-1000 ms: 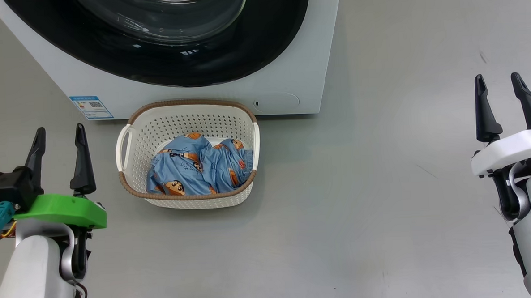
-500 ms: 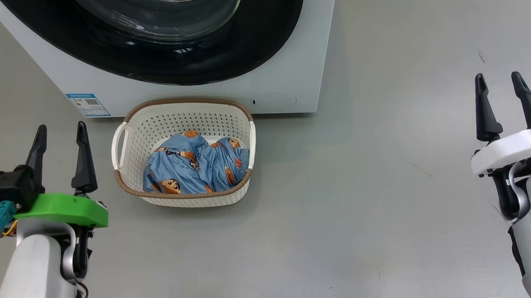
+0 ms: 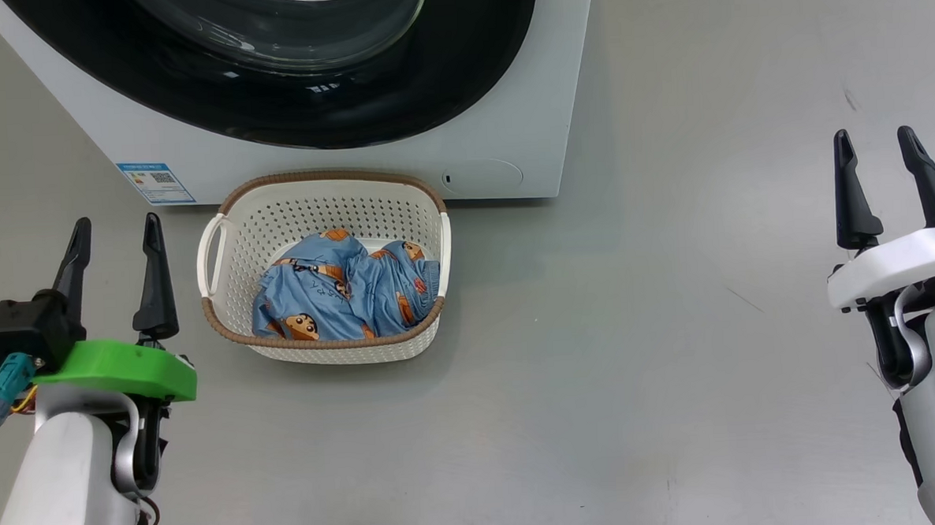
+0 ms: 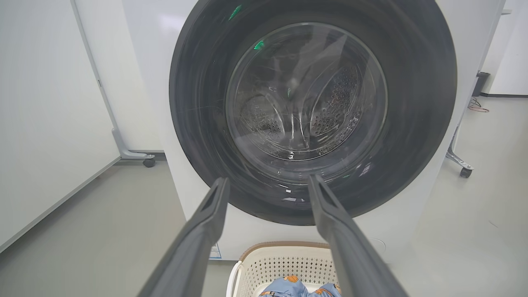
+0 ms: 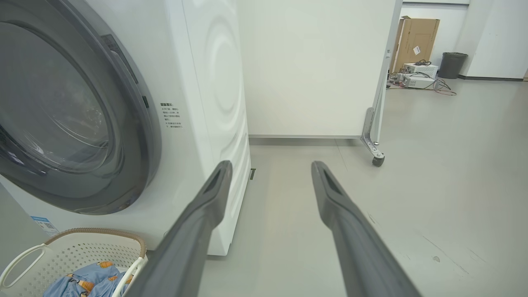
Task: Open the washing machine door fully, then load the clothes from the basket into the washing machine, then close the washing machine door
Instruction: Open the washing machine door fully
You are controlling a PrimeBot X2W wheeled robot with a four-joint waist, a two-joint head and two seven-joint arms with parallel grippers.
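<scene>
Slightly rightward shift of left end effector (image 3: 117,222), head view; it and right end effector (image 3: 872,134) spread, empty. Light blue cartoon-print clothes (image 3: 343,295) in cream perforated basket (image 3: 322,176) before white washing machine (image 3: 541,133). Left wrist view: round black-rimmed glass washing machine door (image 4: 198,103) shut. Right wrist view: door flush.

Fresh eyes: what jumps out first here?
The washing machine door, a glossy black ring around clear glass, sits shut on the white washing machine. Right in front stands the basket holding crumpled blue cartoon-print clothes. The left gripper and right gripper flank it, open and empty.
</scene>
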